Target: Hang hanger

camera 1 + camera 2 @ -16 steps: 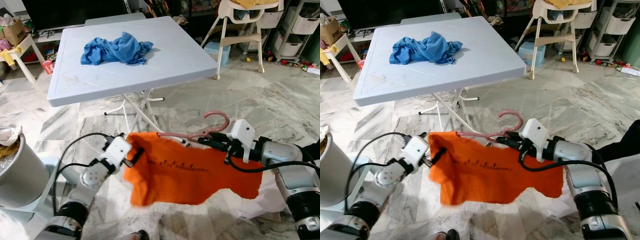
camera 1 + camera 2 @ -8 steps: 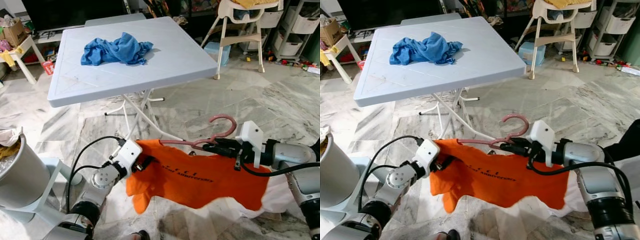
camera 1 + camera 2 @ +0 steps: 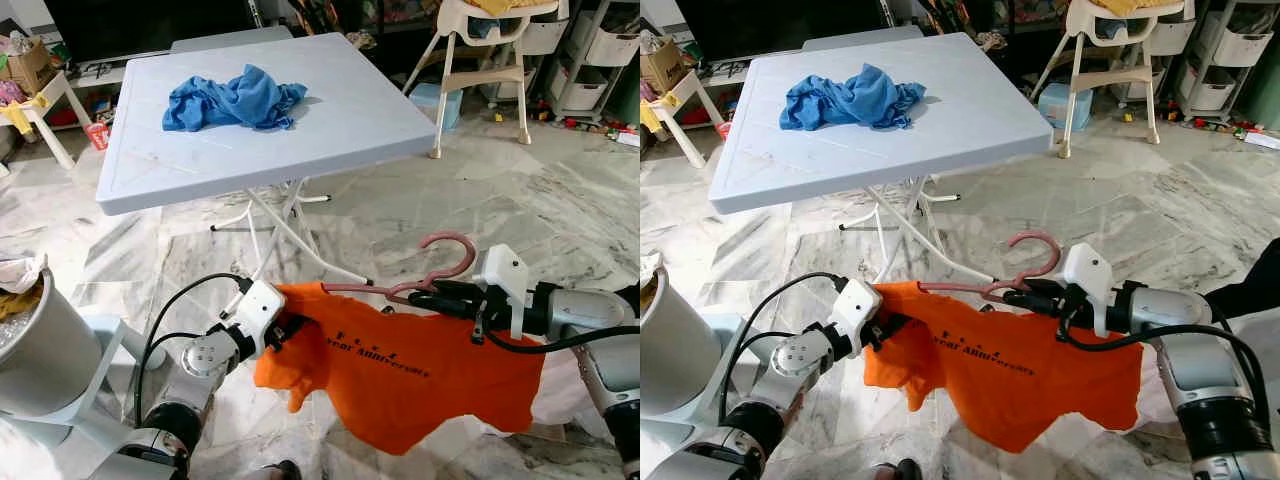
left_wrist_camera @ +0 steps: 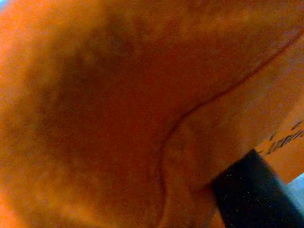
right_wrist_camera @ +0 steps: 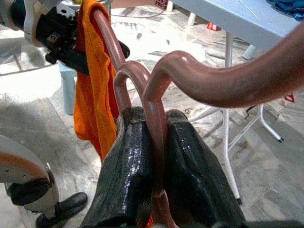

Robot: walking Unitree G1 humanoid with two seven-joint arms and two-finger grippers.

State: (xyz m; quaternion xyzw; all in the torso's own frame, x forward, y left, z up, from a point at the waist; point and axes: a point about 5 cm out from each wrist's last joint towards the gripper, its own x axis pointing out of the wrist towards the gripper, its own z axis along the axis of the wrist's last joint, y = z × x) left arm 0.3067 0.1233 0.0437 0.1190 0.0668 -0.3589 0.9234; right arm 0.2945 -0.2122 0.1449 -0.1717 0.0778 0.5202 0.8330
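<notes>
So my right gripper [image 3: 425, 297] is clamped tight on the pink hanger [image 3: 385, 288], right at the base of its hook. You can see the neck squeezed between my two black fingers [image 5: 130, 161] in the right wrist view. The hook curls up above my fingers and the hanger's arm runs off toward my left side.

The orange shirt [image 3: 400, 365] is draped on that hanger, hanging in the air in front of the white folding table [image 3: 200, 140], lower than the tabletop and out past its near edge. There's dark lettering across the cloth.

My left gripper [image 3: 287, 331] is pinching the shirt's left end, fingers closed on a bunch of the fabric just where the hanger's tip pokes in. My left wrist camera is basically buried in orange cloth with one black finger [image 4: 254, 190] at the edge.

On the table's far side sits a crumpled blue cloth [image 3: 235, 98]. Left of the table, near me, is a grey bin [image 3: 30, 345]. A white high chair [image 3: 475, 50] stands to the table's right, further back. Marble floor [image 3: 560, 210] all around.
</notes>
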